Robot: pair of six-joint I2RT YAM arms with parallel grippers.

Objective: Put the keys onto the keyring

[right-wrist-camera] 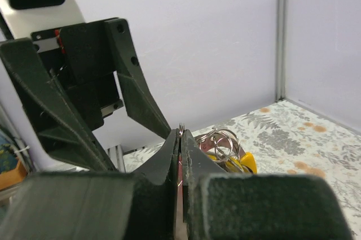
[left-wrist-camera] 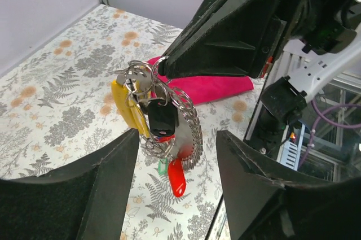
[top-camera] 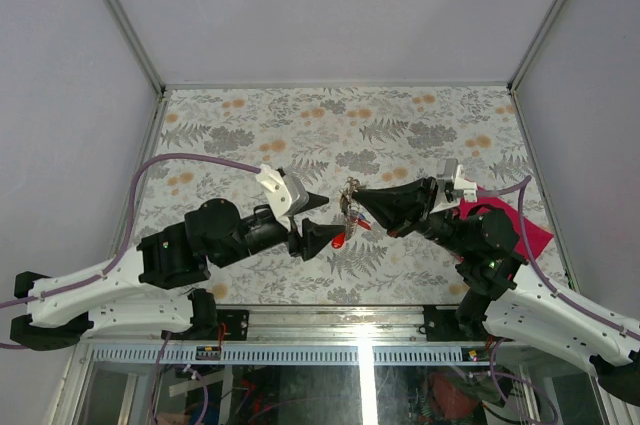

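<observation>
Starting from the near edge in the top view, the two arms rise from seven and five o'clock and meet over the middle of the fern-patterned table [top-camera: 250, 125]. The black two-fingered left gripper [top-camera: 333, 219] waits at about eight o'clock of the hanging bunch, fingers spread and holding nothing. Its own wrist view shows the two dark pads framing the bunch from below, with no contact that I can make out. I judge this stance is meant to leave room to close on a single key. The black right gripper [right-wrist-camera: 179, 151] comes in from two o'clock with its fingers pressed together, pinching the thin silvery metal keyring [left-wrist-camera: 153, 75] at their very tip. That grip lets the bunch dangle clear of the table, probably so the weight pulls everything down and leaves the ring exposed. Below it hang the small silvery metal keys with coloured plastic heads [left-wrist-camera: 161, 121]: yellow at nine o'clock, black in the centre, red lowest at six o'clock. A coiled silvery wire loop [left-wrist-camera: 192, 130] hangs at three o'clock. Which ring each key is threaded on cannot be told. Farther off, a flat magenta cloth [left-wrist-camera: 211, 88] lies on the table behind the bunch.
</observation>
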